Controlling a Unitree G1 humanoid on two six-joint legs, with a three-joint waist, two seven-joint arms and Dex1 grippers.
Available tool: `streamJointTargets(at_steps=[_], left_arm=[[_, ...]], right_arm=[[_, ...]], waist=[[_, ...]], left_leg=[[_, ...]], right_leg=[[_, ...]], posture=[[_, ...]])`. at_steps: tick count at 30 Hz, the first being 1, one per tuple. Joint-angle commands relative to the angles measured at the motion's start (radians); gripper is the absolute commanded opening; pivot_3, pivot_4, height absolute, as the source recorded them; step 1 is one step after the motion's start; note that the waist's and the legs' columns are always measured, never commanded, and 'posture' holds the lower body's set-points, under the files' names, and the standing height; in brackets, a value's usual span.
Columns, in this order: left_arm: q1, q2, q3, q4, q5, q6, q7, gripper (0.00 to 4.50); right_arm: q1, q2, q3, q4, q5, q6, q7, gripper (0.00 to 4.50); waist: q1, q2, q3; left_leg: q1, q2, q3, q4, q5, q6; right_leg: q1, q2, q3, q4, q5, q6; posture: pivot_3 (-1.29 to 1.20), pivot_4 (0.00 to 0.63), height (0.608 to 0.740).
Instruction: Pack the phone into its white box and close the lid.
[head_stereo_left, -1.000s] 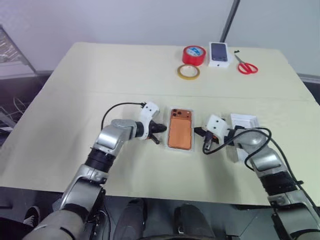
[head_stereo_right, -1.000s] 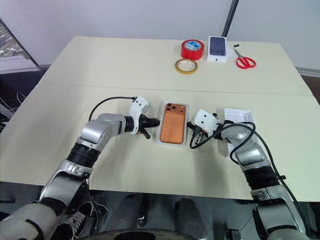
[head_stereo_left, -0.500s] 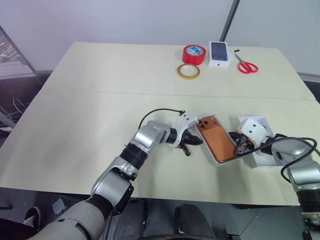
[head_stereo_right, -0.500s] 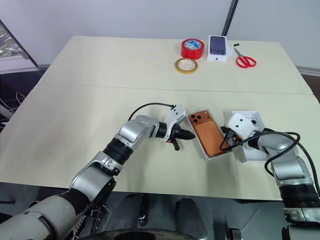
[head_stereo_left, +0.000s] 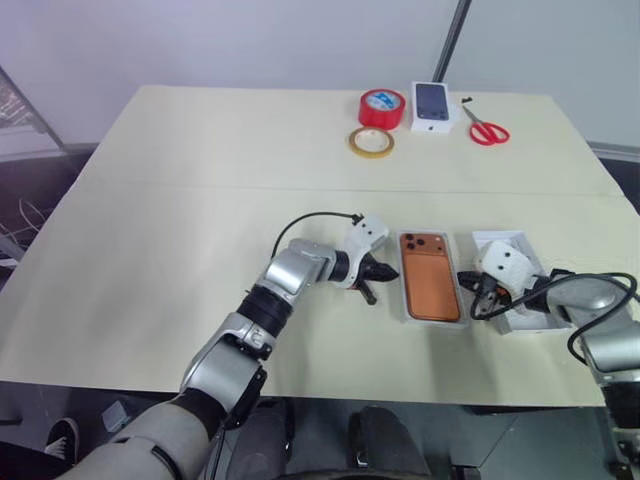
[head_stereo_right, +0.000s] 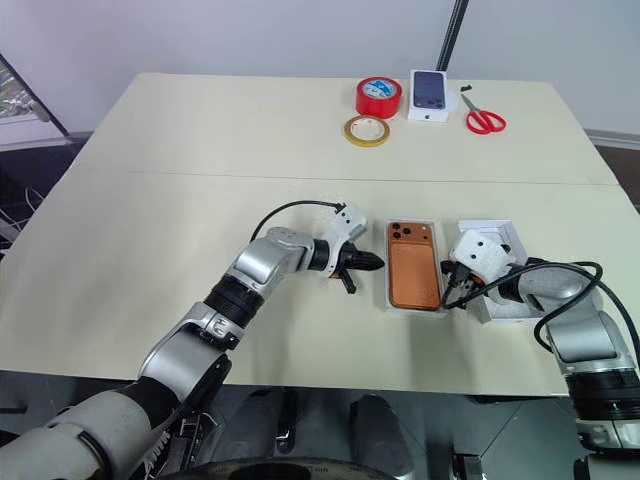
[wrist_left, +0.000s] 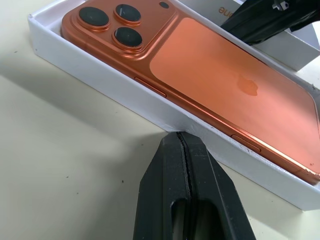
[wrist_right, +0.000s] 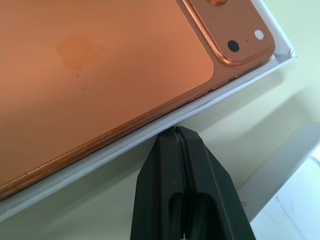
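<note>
Phone (head_stereo_right: 414, 265) is lying camera-side up in the white box (head_stereo_right: 391, 301) on the table (head_stereo_right: 180, 160); both grippers, left (head_stereo_right: 374, 263) and right (head_stereo_right: 447, 297), are pressing closed, empty fingertips against opposite box walls.

Above the phone (head_stereo_right: 414, 265) is open; both grippers (head_stereo_right: 371, 263) (head_stereo_right: 449, 297) flank its white box (head_stereo_right: 385, 268).

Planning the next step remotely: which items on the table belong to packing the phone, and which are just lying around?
Part of the job:
- phone, lying camera side up in the white box tray
- white lid, beside the tray
- left gripper and right gripper, both shut, flanking the tray

Lying about, at the table's far edge:
- red tape roll
- yellow tape roll
- printed phone carton
- red scissors
</note>
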Motion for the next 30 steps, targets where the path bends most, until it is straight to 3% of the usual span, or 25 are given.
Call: streamJointTargets(at_steps=[1, 9, 12, 13, 15, 16, 21, 22, 30], left_arm=[[0.021, -0.011, -0.019, -0.071, -0.008, -0.006, -0.02, 0.0], [0.041, 0.033, 0.037, -0.111, -0.016, -0.002, 0.019, 0.0], [0.038, 0.065, 0.091, -0.137, -0.045, -0.008, 0.028, 0.0], [0.04, 0.074, 0.102, -0.146, -0.053, -0.005, 0.026, 0.0], [0.059, 0.108, 0.106, -0.193, -0.068, 0.006, -0.005, 0.56], [0.066, 0.12, 0.107, -0.211, -0.075, 0.014, -0.014, 0.91], [0.152, 0.227, 0.128, -0.378, -0.095, -0.053, -0.058, 3.46], [0.171, 0.251, 0.127, -0.406, -0.093, -0.079, -0.07, 3.47], [0.262, 0.41, 0.214, -0.443, -0.119, -0.349, -0.16, 3.47]], right_arm=[[-0.007, 0.0, 0.034, -0.023, 0.006, -0.055, 0.014, 0.01], [0.013, -0.061, -0.001, -0.011, -0.019, -0.109, 0.002, 0.01], [-0.013, -0.072, -0.06, -0.039, 0.105, 0.043, 0.059, 0.01], [-0.022, -0.069, -0.081, -0.051, 0.156, 0.113, 0.075, 0.26], [-0.03, -0.08, -0.084, -0.057, 0.155, 0.116, 0.07, 0.86], [-0.031, -0.086, -0.081, -0.057, 0.145, 0.107, 0.064, 1.37], [-0.056, -0.079, -0.078, -0.063, 0.133, 0.094, 0.02, 3.97], [-0.061, -0.08, -0.071, -0.06, 0.123, 0.105, 0.007, 4.47], [-0.093, -0.093, -0.067, -0.083, 0.075, 0.267, -0.13, 4.47]], waist=[[-0.001, 0.0, 0.0], [0.003, 0.0, 0.0], [0.002, 0.001, 0.001], [0.002, 0.001, 0.001], [0.002, 0.001, 0.001], [0.002, 0.001, 0.001], [0.002, 0.001, 0.001], [0.002, 0.002, 0.001], [0.007, 0.002, 0.001]], left_leg=[[0.0, 0.0, 0.0, 0.0, 0.0, 0.0], [0.0, 0.0, 0.0, -0.001, 0.0, 0.0], [0.0, 0.0, 0.0, 0.0, 0.0, 0.0], [0.0, 0.0, 0.0, 0.0, 0.0, 0.0], [0.0, 0.001, 0.0, -0.001, 0.0, 0.0], [0.0, 0.001, 0.0, -0.001, 0.0, 0.0], [0.0, 0.001, 0.0, -0.001, 0.0, -0.001], [0.0, 0.001, 0.0, -0.001, 0.0, -0.001], [-0.001, 0.001, 0.001, -0.001, 0.001, -0.001]], right_leg=[[0.0, 0.0, 0.0, 0.0, 0.0, 0.0], [-0.001, 0.0, 0.0, 0.0, 0.0, 0.0], [-0.001, 0.0, 0.0, 0.0, 0.0, 0.0], [-0.001, 0.0, 0.0, 0.0, 0.0, 0.0], [-0.001, -0.001, 0.0, 0.0, 0.0, 0.0], [-0.001, -0.001, 0.0, 0.0, 0.0, 0.0], [-0.001, -0.001, 0.0, 0.0, 0.0, 0.0], [-0.001, -0.001, 0.0, 0.0, 0.0, 0.0], [-0.002, -0.002, 0.001, 0.0, 0.0, -0.001]], posture=[[0.0, 0.15, 0.74], [0.0, 0.15, 0.74], [0.0, 0.15, 0.74], [0.0, 0.15, 0.74], [0.0, 0.15, 0.74], [0.0, 0.15, 0.74], [0.0, 0.15, 0.74], [0.0, 0.15, 0.74], [0.0, 0.15, 0.74]])
